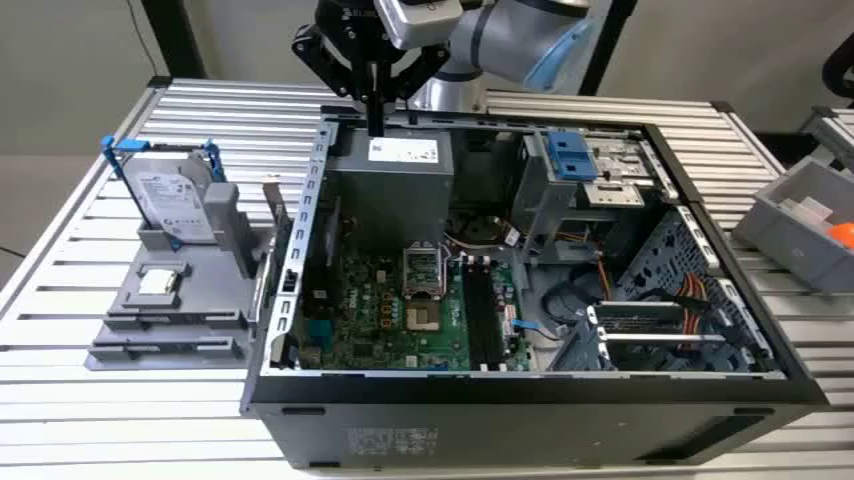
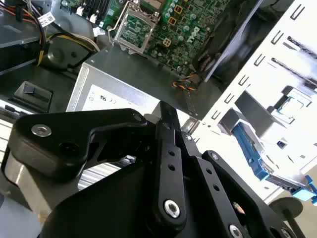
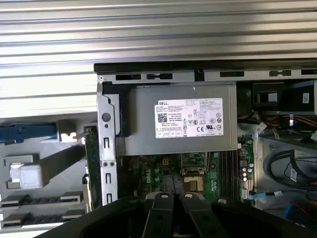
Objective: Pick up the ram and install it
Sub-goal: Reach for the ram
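Expansion card: 1, standing on edge in the grey holder (image 1: 134,330) outside the computer case (image 1: 534,395), just beside the case wall on the exterior view's left. The ram is already in the memory slots. The first wrist view shows the card as a thin strip running along that wall.

Exterior view, near to far:
- Case: 1, lying open side up.
- Motherboard (image 1: 380,320): 1, flat on the case floor, with 1 processor socket (image 1: 420,290). The black memory slots (image 1: 477,315) lie beside the socket; their count is unclear.
- Holder, nearer part: 1 small square silver chip (image 1: 160,281).
- Holder, farther part: 1 silver hard drive (image 1: 174,195) in a blue-handled bracket, propped up.
- Power supply (image 1: 387,165): 1 grey box at the far end of the case.
- Gripper (image 1: 378,122): 1, above the far edge of the power supply, well apart from the ram. Fingers drawn together, nothing between them; both wrist views agree (image 2: 168,113) (image 3: 177,196).
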Available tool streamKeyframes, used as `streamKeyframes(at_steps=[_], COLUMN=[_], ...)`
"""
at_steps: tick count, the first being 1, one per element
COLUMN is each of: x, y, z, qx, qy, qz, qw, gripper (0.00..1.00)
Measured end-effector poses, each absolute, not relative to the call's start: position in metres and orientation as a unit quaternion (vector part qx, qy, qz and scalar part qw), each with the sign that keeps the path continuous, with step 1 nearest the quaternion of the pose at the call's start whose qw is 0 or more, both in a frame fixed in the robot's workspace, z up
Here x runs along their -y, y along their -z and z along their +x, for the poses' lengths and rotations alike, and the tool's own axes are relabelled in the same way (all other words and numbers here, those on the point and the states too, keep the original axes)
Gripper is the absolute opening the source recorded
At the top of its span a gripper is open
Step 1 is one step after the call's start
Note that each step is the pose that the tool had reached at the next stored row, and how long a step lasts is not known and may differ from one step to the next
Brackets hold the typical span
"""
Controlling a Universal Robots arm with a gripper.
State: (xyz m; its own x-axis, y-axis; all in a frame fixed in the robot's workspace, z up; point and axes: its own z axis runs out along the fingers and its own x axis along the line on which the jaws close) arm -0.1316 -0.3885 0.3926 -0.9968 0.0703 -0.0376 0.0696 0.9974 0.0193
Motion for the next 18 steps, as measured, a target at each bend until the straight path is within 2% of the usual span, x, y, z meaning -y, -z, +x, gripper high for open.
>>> streamKeyframes(at_steps=[11,18], x=[0.3866,0.3866], y=[-0.3926,-0.3926], z=[-0.1335,-0.1351], qx=[-0.999,-0.999], qy=[-0.007,-0.013], qz=[0.035,0.035], qw=[0.021,0.013], gripper=[0.0,0.0])
